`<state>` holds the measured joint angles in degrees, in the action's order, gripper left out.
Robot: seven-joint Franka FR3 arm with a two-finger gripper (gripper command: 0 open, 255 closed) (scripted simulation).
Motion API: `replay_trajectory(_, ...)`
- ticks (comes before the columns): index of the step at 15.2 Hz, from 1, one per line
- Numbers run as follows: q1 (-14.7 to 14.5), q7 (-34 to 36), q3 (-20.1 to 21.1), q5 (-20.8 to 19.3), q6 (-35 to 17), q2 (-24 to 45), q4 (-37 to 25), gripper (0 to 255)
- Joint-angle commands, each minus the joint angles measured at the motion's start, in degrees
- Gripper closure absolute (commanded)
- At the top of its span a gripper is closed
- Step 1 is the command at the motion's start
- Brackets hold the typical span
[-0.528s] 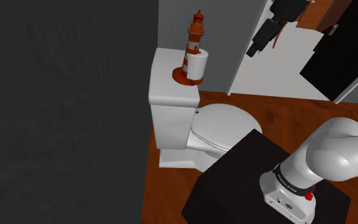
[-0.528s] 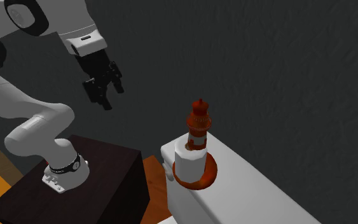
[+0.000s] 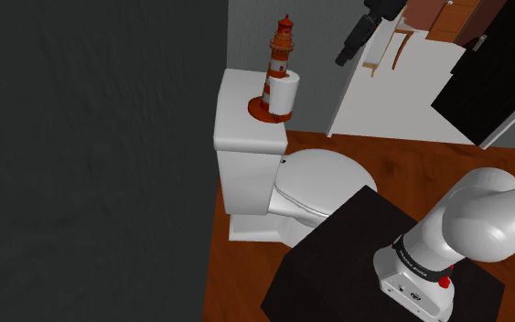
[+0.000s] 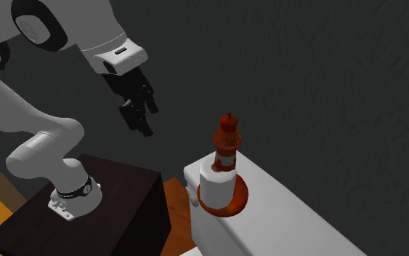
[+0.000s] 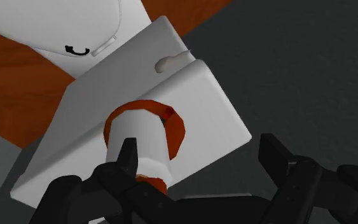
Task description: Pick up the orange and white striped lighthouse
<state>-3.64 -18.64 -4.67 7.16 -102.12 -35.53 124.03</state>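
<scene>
The lighthouse (image 3: 281,62) has orange-red and white bands, a round orange base and a white block at its foot. It stands upright on the white toilet tank lid (image 3: 235,123). In the second exterior view, the lighthouse (image 4: 229,148) rises to the right of and below my black gripper (image 4: 144,129), which hangs in the air well apart from it. In the shoulder view, my gripper (image 3: 343,58) is up at the right of the tower. In the wrist view, my open gripper (image 5: 201,154) looks down on the lighthouse (image 5: 140,135), which lies under one finger (image 5: 130,153).
A dark wall (image 3: 91,155) runs close behind the tank. The toilet seat (image 3: 324,183) and reddish wood floor (image 3: 237,274) lie below. My dark stand (image 3: 337,261) is nearby. A flush lever (image 5: 171,62) sticks out from the tank's front, below the lid (image 5: 196,95). Wooden furniture (image 3: 447,18) sits at the shoulder view's top right.
My gripper has travelled toward the lighthouse, up and left in the shoulder view, right and slightly down in the second exterior view. The lighthouse has not moved.
</scene>
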Motion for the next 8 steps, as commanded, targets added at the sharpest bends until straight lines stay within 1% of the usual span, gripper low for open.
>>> replay_trajectory(1, -1.21, -4.58, -2.19, 1.16, -1.93, 3.80, -2.29, 0)
replay_trajectory(5, -3.71, -13.53, -6.37, 4.74, -3.69, 12.46, -9.35, 0)
replay_trajectory(8, -5.38, -20.30, -9.24, 8.46, -3.60, 19.39, -15.92, 0)
